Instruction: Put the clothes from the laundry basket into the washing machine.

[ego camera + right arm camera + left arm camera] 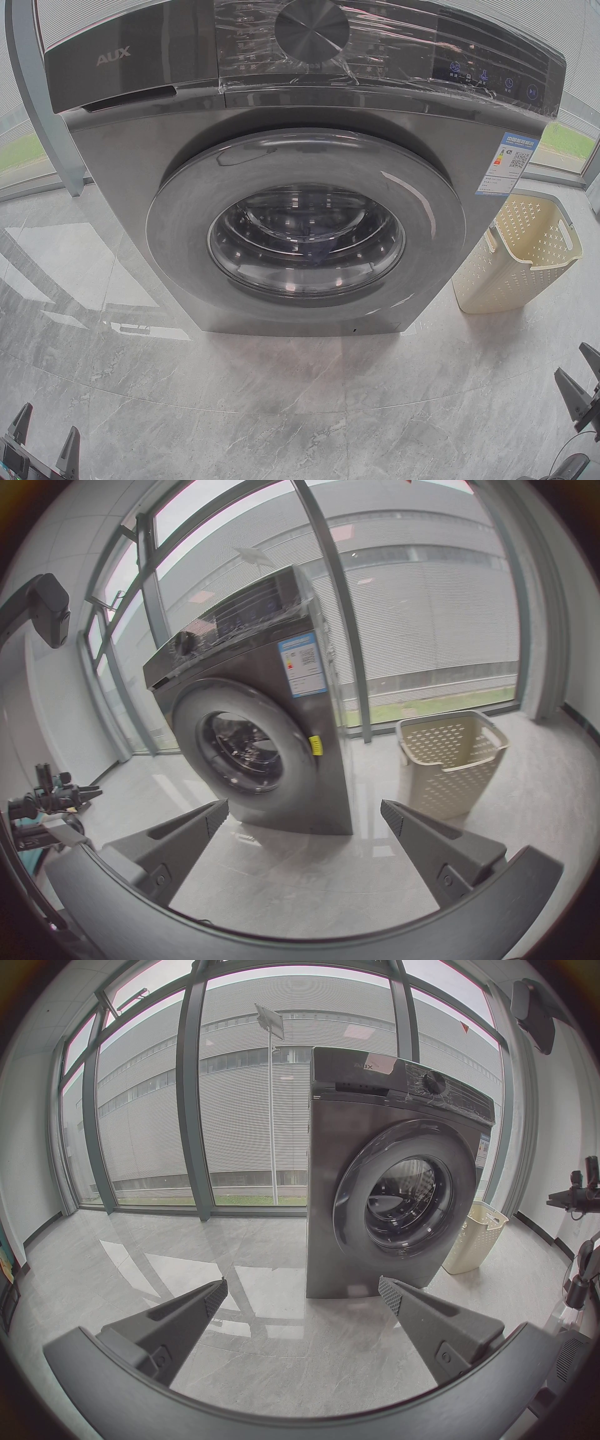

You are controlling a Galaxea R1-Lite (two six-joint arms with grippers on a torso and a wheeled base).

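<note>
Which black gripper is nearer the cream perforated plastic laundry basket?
The right gripper, on the cream basket's side; the left gripper sits across the grey floor.

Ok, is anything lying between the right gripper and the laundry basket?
No. In the right wrist view, the stretch from the open right gripper to the laundry basket is bare grey floor.

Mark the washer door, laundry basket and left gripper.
washer door (306, 240), head view, on the glass window.
laundry basket (447, 786), right wrist view, on its perforated front wall.
left gripper (301, 1284), left wrist view, midway between its open fingers.
</note>
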